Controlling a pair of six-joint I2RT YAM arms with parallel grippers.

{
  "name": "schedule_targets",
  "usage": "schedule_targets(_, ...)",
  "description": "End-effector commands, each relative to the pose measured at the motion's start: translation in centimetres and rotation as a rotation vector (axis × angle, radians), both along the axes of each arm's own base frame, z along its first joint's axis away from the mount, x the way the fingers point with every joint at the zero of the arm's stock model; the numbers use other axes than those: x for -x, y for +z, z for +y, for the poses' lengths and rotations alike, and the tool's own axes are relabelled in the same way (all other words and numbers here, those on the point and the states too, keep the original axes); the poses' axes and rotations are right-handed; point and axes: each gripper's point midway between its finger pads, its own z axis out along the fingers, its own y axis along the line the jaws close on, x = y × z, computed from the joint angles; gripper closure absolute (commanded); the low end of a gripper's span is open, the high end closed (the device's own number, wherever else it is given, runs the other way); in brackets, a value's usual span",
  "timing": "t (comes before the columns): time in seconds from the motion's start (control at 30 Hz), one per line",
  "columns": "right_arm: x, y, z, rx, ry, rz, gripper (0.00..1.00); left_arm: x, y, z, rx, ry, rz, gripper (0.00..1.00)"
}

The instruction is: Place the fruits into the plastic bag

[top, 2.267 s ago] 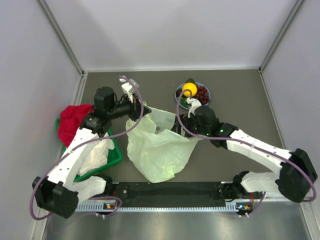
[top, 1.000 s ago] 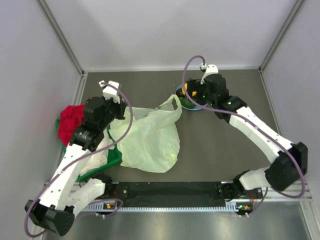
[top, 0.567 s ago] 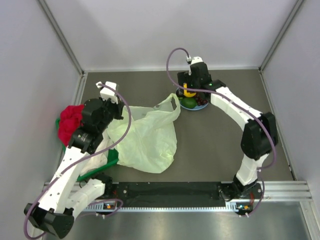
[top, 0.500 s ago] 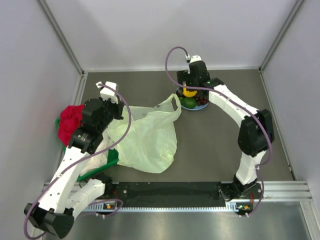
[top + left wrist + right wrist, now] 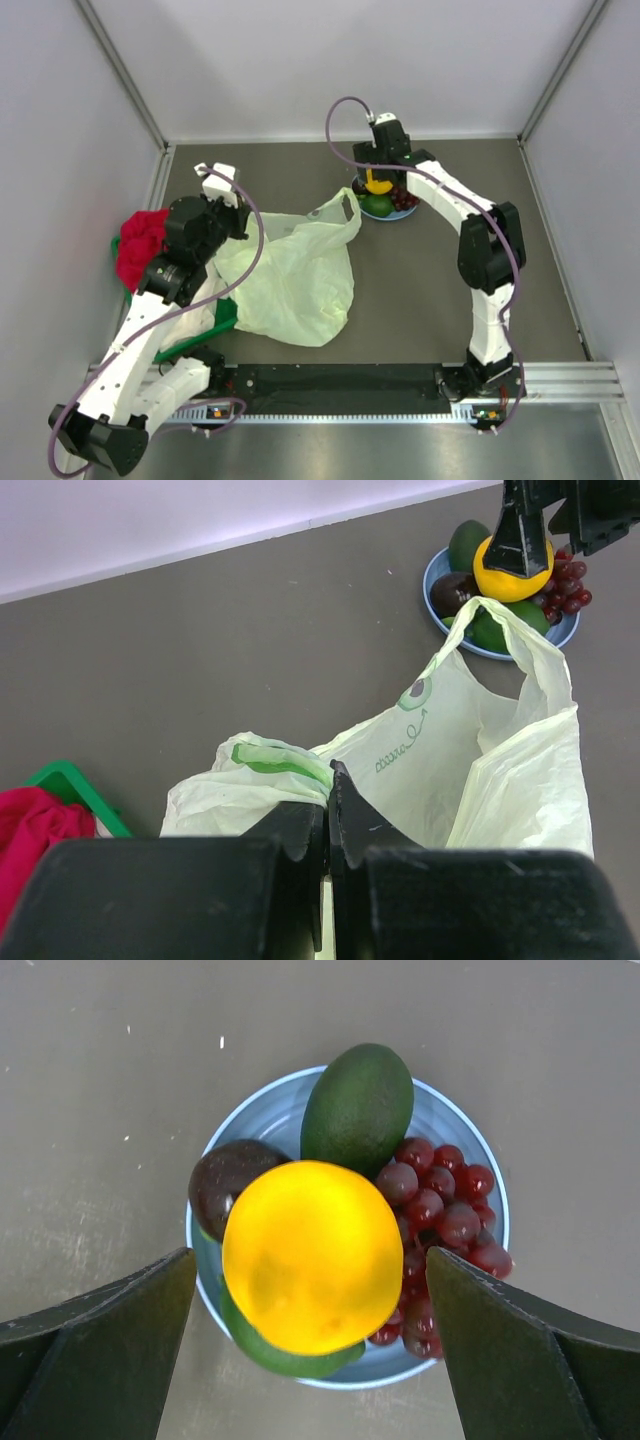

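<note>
From above, the pale yellow-green plastic bag (image 5: pixel 300 280) lies crumpled on the dark table left of centre, with one loop handle reaching toward the blue plate (image 5: pixel 398 214) at the back. The left gripper (image 5: pixel 226 240) sits at the bag's left edge, near a red cloth (image 5: pixel 138 245) and a green tray (image 5: pixel 228 315). The right gripper (image 5: pixel 378 172) hangs over the plate. The left wrist camera shows its jaws pinched tight on the bag's near handle, the rest of the bag spreading toward the plate. The right wrist camera looks straight down on the plate: a yellow-orange citrus (image 5: pixel 312 1255) sits on top, an avocado (image 5: pixel 358 1105) behind it, a dark fruit (image 5: pixel 222 1185) at left, and a grape bunch (image 5: pixel 445 1215) at right. The jaws stand wide either side of the citrus, seemingly not touching it, though that is hard to judge.
</note>
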Motion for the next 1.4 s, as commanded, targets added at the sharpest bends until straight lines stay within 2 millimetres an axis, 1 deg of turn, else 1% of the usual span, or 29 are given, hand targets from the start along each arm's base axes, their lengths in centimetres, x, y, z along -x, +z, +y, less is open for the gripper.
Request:
schedule_targets(0.0, -1.5, 1.2, 0.3, -0.015, 0.011, -0.04, 0.03, -0.4, 1.1, -0.2, 0.017, -0.009, -0.047, 1.0)
schedule_targets(0.2, -1.8, 0.1, 0.1, 0.009, 0.001, -0.021, 0.03, -0.4, 1.1, -0.4, 0.02, -0.014, -0.044, 1.0)
schedule_targets(0.3, -2.0, -0.2, -0.2, 0.02, -0.005, -0.017, 0.03, -0.4, 1.2, -0.4, 0.022, -0.017, -0.046, 1.0)
schedule_targets(0.43, -2.2, -1.2, -0.2, 0.034, -0.005, 0.0, 0.03, -0.4, 1.1, -0.4, 0.021, -0.019, -0.043, 1.0)
schedule_targets(0.53, -2.4, -1.5, -0.2, 0.042, -0.009, 0.0, 0.04, -0.3, 1.1, -0.5, 0.022, -0.025, -0.042, 1.0)
schedule_targets(0.57, -2.4, -2.0, -0.3, 0.048, -0.01, 0.011, 0.04, -0.3, 1.1, -0.5, 0.022, -0.025, -0.042, 1.0)
schedule_targets(0.67, -2.5, -2.2, -0.2, 0.051, -0.009, 0.015, 0.04, -0.3, 1.1, -0.6, 0.023, -0.028, -0.041, 1.0)
schedule_targets(0.77, -2.5, -2.2, -0.2, 0.047, -0.011, 0.011, 0.06, -0.3, 1.0, -0.6, 0.022, -0.026, -0.04, 1.0)
schedule_targets(0.87, -2.4, -1.8, -0.1, 0.043, -0.006, 0.003, 0.16, -0.3, 1.1, -0.6, 0.023, -0.028, -0.043, 1.0)
schedule_targets(0.9, -2.3, -1.3, -0.1, 0.036, -0.003, -0.002, 0.21, -0.3, 1.2, -0.6, 0.024, -0.028, -0.046, 1.0)
schedule_targets(0.97, -2.0, -0.7, -0.2, 0.027, -0.002, -0.007, 0.26, -0.1, 1.2, -0.8, 0.026, -0.043, -0.045, 1.0)
schedule_targets(1.03, -1.8, 1.4, -0.1, -0.002, -0.001, -0.043, 0.31, 0.0, 1.3, -1.1, 0.029, -0.06, -0.049, 1.0)
schedule_targets(1.1, -1.2, 2.6, -0.1, -0.018, 0.003, -0.063, 0.35, 0.3, 1.5, -1.6, 0.034, -0.094, -0.054, 1.0)
schedule_targets(1.13, -0.9, 5.2, -0.3, -0.039, 0.0, -0.113, 0.36, 0.5, 1.7, -1.7, 0.038, -0.106, -0.061, 1.0)
schedule_targets(1.17, -0.4, 5.6, -0.6, -0.042, -0.002, -0.119, 0.36, 0.8, 1.8, -2.2, 0.044, -0.136, -0.064, 1.0)
schedule_targets(1.2, -0.1, 6.9, -0.8, -0.055, -0.003, -0.143, 0.37, 0.8, 1.8, -2.3, 0.047, -0.147, -0.066, 1.0)
schedule_targets(1.23, 0.6, 9.5, -1.2, -0.078, -0.007, -0.192, 0.37, 1.0, 2.1, -2.5, 0.05, -0.159, -0.076, 1.0)
schedule_targets(1.27, 1.3, 10.2, -1.4, -0.088, -0.004, -0.211, 0.38, 1.3, 2.3, -2.8, 0.055, -0.179, -0.083, 1.0)
schedule_targets(1.33, 2.5, 12.2, -1.5, -0.133, 0.006, -0.251, 0.39, 1.8, 2.6, -3.5, 0.068, -0.229, -0.096, 1.0)
schedule_targets(1.37, 4.0, 14.4, -1.1, -0.19, 0.049, -0.295, 0.39, 2.1, 2.9, -3.8, 0.073, -0.249, -0.107, 1.0)
